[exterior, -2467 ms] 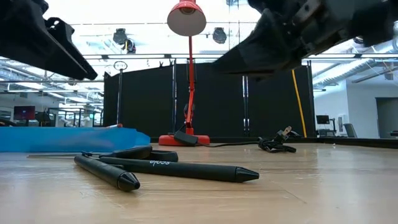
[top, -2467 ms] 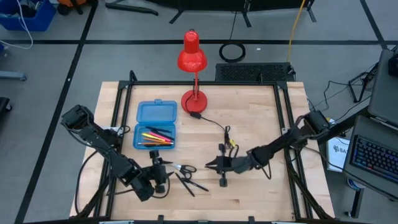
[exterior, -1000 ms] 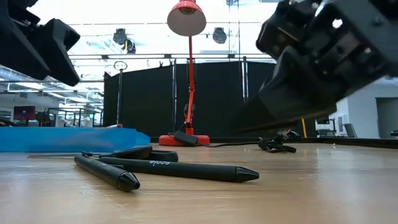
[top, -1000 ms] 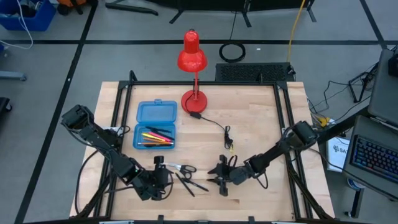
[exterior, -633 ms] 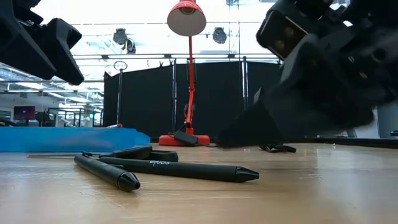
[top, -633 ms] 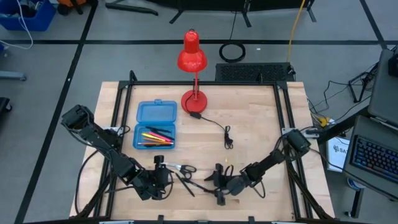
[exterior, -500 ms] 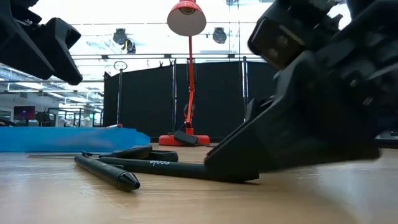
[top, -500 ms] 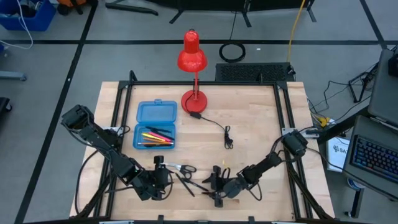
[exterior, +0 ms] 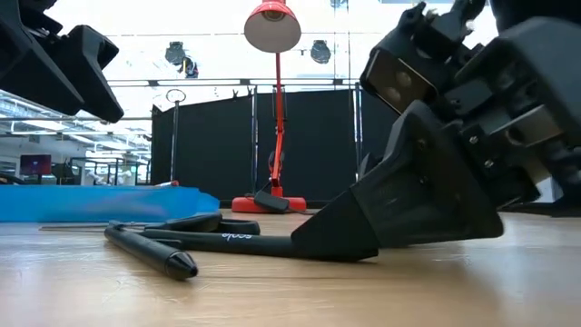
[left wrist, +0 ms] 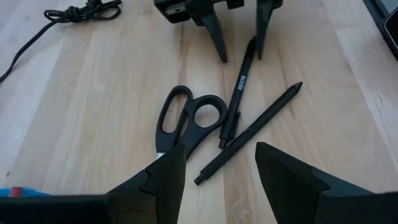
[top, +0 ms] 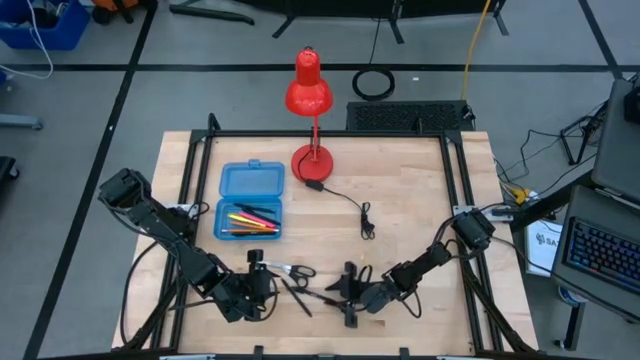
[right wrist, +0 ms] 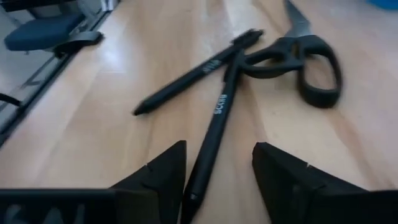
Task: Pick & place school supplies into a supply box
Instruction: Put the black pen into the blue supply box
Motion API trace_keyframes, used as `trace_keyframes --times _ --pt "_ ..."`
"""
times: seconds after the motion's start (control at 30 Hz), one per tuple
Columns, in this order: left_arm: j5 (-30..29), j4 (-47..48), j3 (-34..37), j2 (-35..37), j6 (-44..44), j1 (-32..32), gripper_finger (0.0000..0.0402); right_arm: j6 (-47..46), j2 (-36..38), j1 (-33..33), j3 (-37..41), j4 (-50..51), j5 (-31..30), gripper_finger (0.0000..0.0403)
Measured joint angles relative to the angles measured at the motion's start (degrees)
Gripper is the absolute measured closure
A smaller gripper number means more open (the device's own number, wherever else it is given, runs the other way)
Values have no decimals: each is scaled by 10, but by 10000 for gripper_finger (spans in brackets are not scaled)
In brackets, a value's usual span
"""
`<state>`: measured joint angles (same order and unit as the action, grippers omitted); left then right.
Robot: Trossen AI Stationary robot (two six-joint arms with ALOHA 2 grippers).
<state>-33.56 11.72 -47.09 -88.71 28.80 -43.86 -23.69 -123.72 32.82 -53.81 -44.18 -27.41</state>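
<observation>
Straddling slim matte black pen: right fingers.

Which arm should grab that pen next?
Right. The right gripper is open with its fingers down on either side of one black pen, while the left gripper is open near the scissors.

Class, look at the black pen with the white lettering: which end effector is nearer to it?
Right. The right end effector straddles the lettered pen at its tip, fingers open on either side. The left end effector hangs open beyond the scissors.
</observation>
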Motion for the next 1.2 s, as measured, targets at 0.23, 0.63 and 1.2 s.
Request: trace_keyframes --times 0.23,0.63,1.2 --pt "-16 0 0 0 2 0 201 6 0 -3 27 -23 -28 255" --pt "-25 0 0 0 -1 0 202 -11 0 -21 49 -26 -18 269" --pt "-38 0 0 0 -2 0 202 24 -8 -26 49 -65 12 285"
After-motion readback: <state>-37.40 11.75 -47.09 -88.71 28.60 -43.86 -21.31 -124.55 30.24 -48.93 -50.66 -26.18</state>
